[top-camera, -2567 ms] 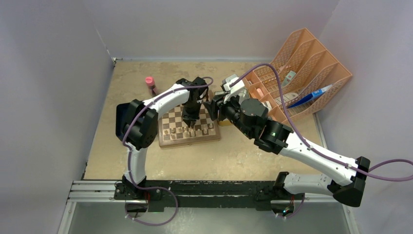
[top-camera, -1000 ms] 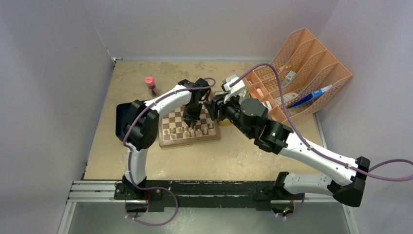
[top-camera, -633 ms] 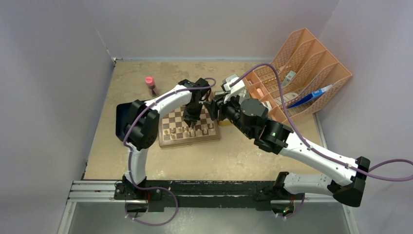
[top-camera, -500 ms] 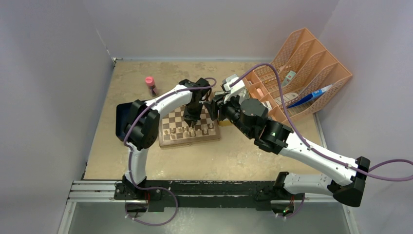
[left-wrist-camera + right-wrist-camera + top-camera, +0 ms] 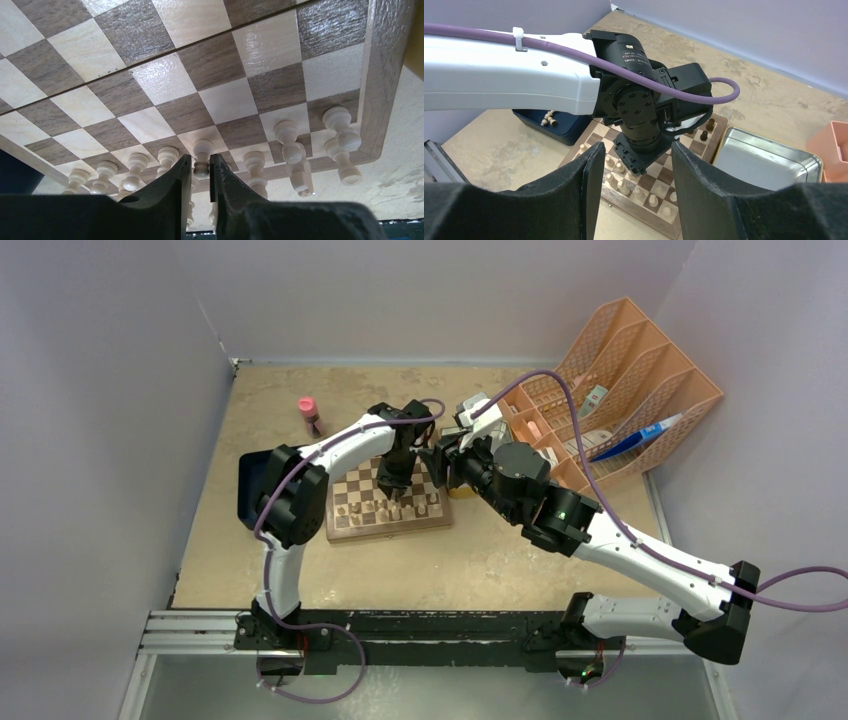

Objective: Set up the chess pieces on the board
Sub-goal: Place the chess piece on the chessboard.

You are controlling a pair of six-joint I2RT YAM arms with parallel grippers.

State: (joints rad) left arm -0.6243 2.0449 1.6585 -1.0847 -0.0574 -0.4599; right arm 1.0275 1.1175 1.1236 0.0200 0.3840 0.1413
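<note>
The board (image 5: 356, 480) lies mid-table, its checks filling the left wrist view (image 5: 215, 60). Pale chess pieces (image 5: 385, 512) stand in two rows along its near edge, and a few dark ones (image 5: 709, 125) stand at the far edge. My left gripper (image 5: 392, 492) points down over the pale rows. Its fingers (image 5: 200, 166) stand narrowly parted on either side of a pale pawn (image 5: 202, 150) that stands upright on its square. My right gripper (image 5: 635, 147) hovers open and empty beside the board's right side (image 5: 432, 462), looking at the left wrist.
A metal tin (image 5: 769, 160) sits just right of the board. A dark blue tray (image 5: 549, 125) with a few pale pieces lies left of it. A pink-capped bottle (image 5: 309, 412) stands at the back left, an orange file rack (image 5: 620, 380) at the back right.
The left fingers have eased slightly apart around the pawn, which stays standing on its square. The left wrist has shifted a little to the right. The right arm has not moved.
</note>
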